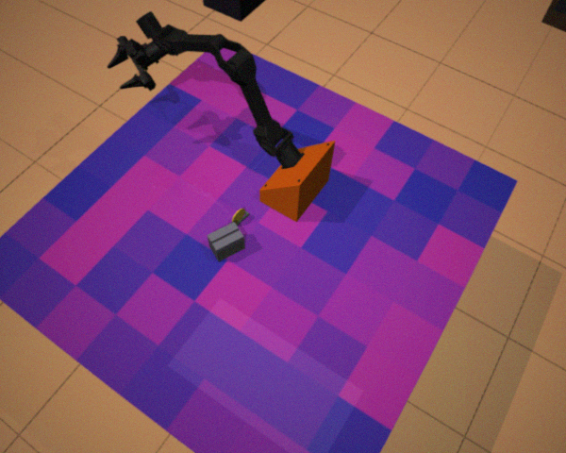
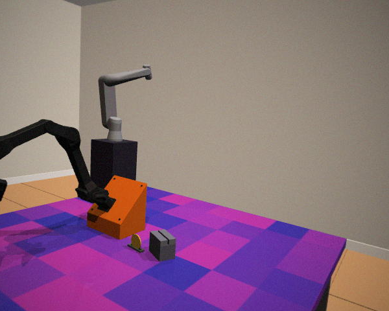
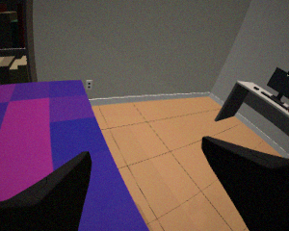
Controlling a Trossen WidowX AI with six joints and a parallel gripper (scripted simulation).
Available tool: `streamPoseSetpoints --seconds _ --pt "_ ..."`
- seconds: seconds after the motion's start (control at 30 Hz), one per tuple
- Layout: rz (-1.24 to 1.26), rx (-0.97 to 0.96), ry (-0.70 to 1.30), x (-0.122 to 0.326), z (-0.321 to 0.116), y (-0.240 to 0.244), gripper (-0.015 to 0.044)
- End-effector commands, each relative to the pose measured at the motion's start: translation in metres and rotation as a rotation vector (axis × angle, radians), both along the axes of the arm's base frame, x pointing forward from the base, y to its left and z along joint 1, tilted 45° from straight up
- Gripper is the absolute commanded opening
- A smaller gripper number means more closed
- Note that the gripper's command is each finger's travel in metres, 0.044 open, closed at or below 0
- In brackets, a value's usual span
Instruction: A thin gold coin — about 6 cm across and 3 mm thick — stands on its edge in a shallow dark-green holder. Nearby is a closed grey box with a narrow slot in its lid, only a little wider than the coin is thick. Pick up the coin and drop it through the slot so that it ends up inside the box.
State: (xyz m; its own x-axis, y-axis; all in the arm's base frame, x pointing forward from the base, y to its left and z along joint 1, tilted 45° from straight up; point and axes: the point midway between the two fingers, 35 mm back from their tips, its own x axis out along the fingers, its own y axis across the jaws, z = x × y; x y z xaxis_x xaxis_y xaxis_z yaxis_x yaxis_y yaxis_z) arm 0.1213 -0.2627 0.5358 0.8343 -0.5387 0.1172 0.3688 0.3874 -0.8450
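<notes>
The gold coin (image 1: 239,215) (image 2: 136,241) stands on its edge in the dark-green holder (image 1: 245,216) (image 2: 139,249). The grey box (image 1: 229,244) (image 2: 166,251) stands close beside the holder, with a narrow dark slot along its lid. My black gripper (image 1: 115,76) (image 3: 145,145) is open and empty, with its fingers wide apart. It is high up near the table's far left edge in the top view, well away from coin and box. Neither coin nor box shows in the wrist view. The exterior view shows only part of the gripper at its left edge.
The orange wedge-shaped base (image 1: 316,182) (image 2: 133,214) carries the arm and stands near the coin and holder. The checkered table top (image 1: 391,273) (image 2: 238,281) (image 3: 24,140) is pink, purple and blue. A grey arm (image 2: 110,100) on a dark pedestal (image 2: 102,159) stands beyond the table.
</notes>
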Motion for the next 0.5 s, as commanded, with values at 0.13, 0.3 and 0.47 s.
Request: streamPoseSetpoints --seconds 0.13,0.3,0.47 --pt "0.028 0.13 -0.041 0.018 -0.019 -0.01 0.0269" --pt "0.076 0.436 -0.087 0.068 -0.072 -0.023 0.0161" --pt "0.06 0.778 -0.067 0.121 -0.138 -0.02 0.0161"
